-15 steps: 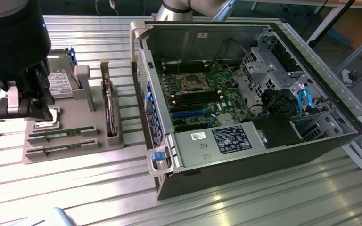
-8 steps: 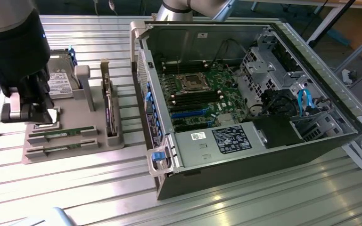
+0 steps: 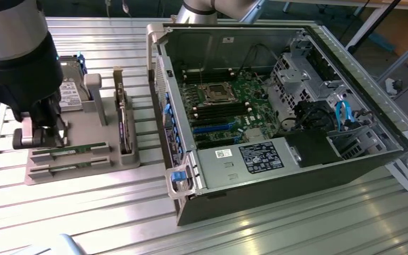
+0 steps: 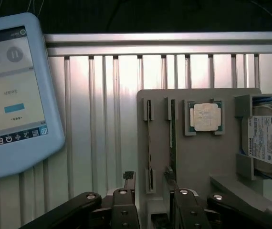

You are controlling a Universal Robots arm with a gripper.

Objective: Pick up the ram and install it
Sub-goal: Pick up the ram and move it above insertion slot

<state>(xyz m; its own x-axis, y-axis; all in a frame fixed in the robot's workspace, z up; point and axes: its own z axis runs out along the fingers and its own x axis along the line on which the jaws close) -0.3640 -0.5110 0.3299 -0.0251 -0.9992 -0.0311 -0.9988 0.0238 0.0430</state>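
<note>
Two rams lie on edge in slots of a grey holder tray [image 3: 83, 127] left of the computer case: one ram [image 3: 69, 151] and its twin [image 3: 68, 169]. In the wrist view they are thin green strips, one ram [image 4: 149, 143] and the other ram [image 4: 172, 136]. My gripper [image 3: 40, 139] hangs over the tray's end at the exterior view's left. In the wrist view the gripper [image 4: 149, 175] is open, with a fingertip on each side of the ram nearer the tray's edge and apart from it. The motherboard [image 3: 225, 106] lies bare in the open case.
A square silver processor [image 4: 205, 117] and a hard drive [image 4: 269, 140] also rest on the tray. A wider expansion card [image 3: 124, 125] stands upright in it. A teach pendant [image 4: 12, 95] lies on the ribbed metal table [image 3: 104, 207]. The case wall [image 3: 163, 79] rises beside the tray.
</note>
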